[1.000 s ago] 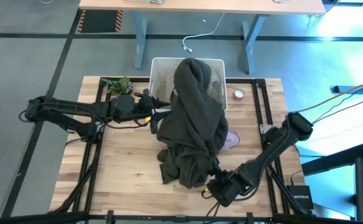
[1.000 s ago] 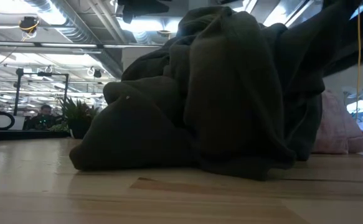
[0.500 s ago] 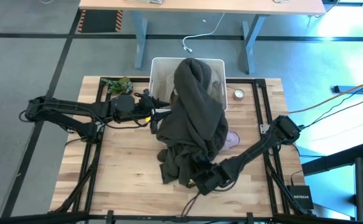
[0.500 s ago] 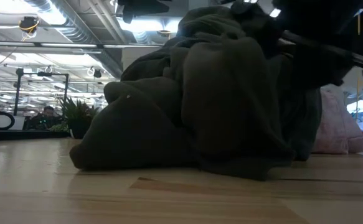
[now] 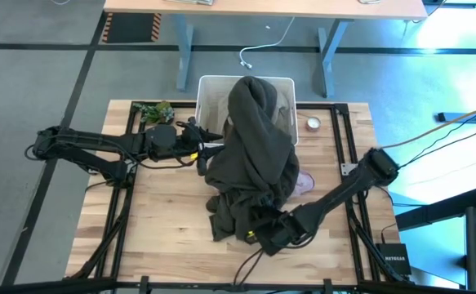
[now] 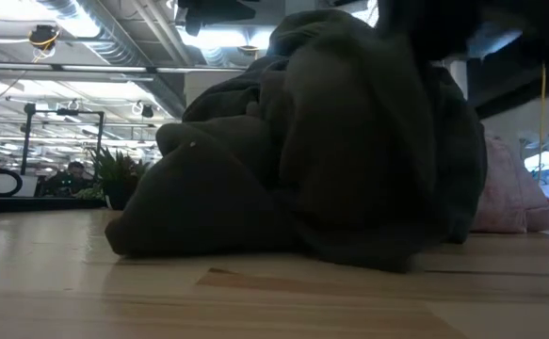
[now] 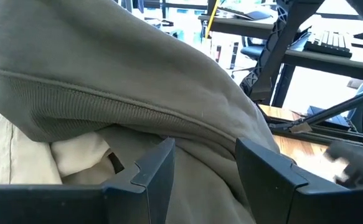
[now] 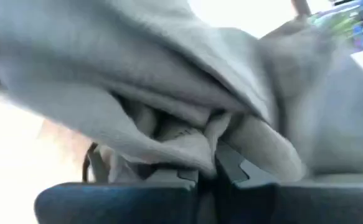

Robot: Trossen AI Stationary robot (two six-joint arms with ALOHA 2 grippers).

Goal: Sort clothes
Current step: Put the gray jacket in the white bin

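Note:
A large dark olive garment lies heaped. Its far end is draped over the white bin and its near end rests on the table. Beige cloth shows beneath it. A pale pink garment lies on the table by its right side. My left gripper stands open at the olive garment's left flank, just below its ribbed hem. My right gripper is at the heap's near end, shut on olive cloth. My left gripper has olive cloth right before its spread fingers; whether they touch it I cannot tell. My right gripper pinches a bunched fold of the olive garment between its two fingers, at the heap's near end. It comes in low from the table's near right. The garment's bulk stays on the table.
A green mottled lump lies at the far left of the table, and a small round object to the right of the bin. Black frame rails run along the table's sides. Bare wood lies near left.
My right gripper has moved from just right of the middle of the table's near side toward the table's left and a little toward the far edge, in under the olive heap's near end. The cloth on that side of the heap has shifted and bulged where it went in.

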